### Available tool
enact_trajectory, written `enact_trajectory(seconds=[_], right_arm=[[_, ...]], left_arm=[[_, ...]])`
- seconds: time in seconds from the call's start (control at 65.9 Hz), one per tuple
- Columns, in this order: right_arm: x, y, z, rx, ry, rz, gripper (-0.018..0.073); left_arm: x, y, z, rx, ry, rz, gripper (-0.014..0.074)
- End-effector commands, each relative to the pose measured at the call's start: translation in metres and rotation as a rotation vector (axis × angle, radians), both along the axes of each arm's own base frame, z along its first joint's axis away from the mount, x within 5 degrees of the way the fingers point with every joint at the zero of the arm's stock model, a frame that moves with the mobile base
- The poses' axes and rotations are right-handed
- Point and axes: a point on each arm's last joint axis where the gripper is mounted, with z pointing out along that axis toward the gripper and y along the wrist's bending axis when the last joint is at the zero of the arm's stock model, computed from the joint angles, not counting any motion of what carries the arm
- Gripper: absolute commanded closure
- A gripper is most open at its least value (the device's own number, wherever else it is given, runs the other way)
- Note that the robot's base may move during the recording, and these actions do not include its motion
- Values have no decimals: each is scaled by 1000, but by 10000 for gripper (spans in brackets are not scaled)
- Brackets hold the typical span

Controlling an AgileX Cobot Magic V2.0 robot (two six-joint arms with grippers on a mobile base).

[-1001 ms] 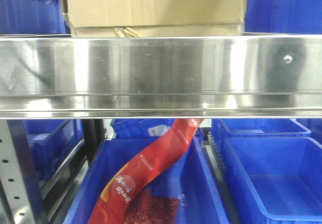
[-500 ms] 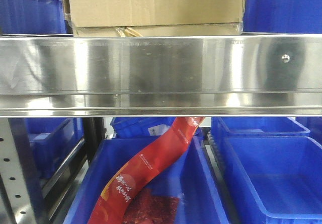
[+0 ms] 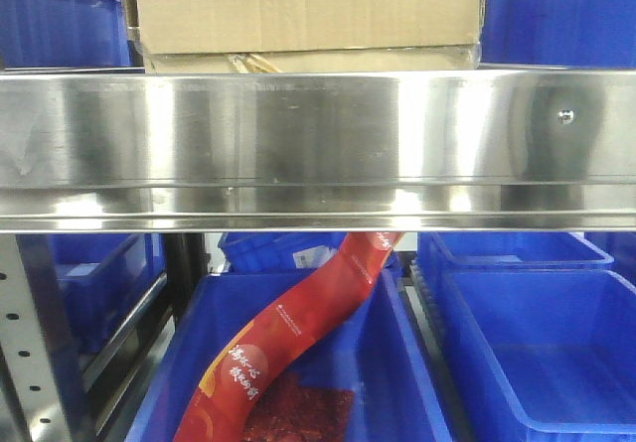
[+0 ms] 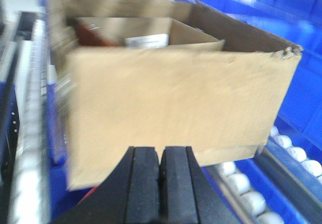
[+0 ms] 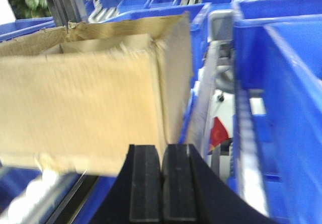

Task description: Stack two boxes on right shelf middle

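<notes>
A brown cardboard box (image 3: 303, 10) sits on the steel shelf (image 3: 318, 144) above the front camera. In the left wrist view the open-topped box (image 4: 171, 103) fills the frame, with a smaller box (image 4: 146, 32) inside it. My left gripper (image 4: 160, 151) is shut and empty, close to the box's near wall. In the right wrist view the same box (image 5: 85, 108) is at the left. My right gripper (image 5: 162, 148) is shut and empty near the box's right front corner.
Blue plastic bins stand below the shelf: one (image 3: 397, 363) holds a red snack bag (image 3: 298, 343), another (image 3: 547, 353) is to its right. More blue bins (image 5: 287, 83) flank the box. Roller rails (image 4: 251, 199) run under it.
The view has barely shifted; the box and shelf stay in place.
</notes>
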Motion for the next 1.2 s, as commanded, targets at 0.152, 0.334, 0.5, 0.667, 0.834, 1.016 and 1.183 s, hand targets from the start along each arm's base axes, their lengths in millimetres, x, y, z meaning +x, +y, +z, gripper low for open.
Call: enact_trajectory(seconds=[0.152,0.334,0.5,0.667,0.834,1.016,1.183], right_arm=[[-47,-12,-29,4,-59,-10,722],[-66,-15,-21,22,-142,-9,722],[-70,-16,-18,28,-179,-2,722],[-70,-16,-18,28,-179,-2,722],[-70,-15,-18,37,-175,-2,722],[-75,-18,-28,-109,-175,-5,722],[-86,-27,-47,-271,-265,-102,722]], left_arm=[[-53,34,-30,-40,-56,48,708],[-83,46,-28,-77,-142,47,708],[-95,50,-20,-98,-212,41,708],[-97,51,-19,-101,-220,41,708],[-97,51,-19,-101,-220,41,708],[-97,51,-19,-101,-220,41,708],[-97,51,-19,-101,-220,41,708]])
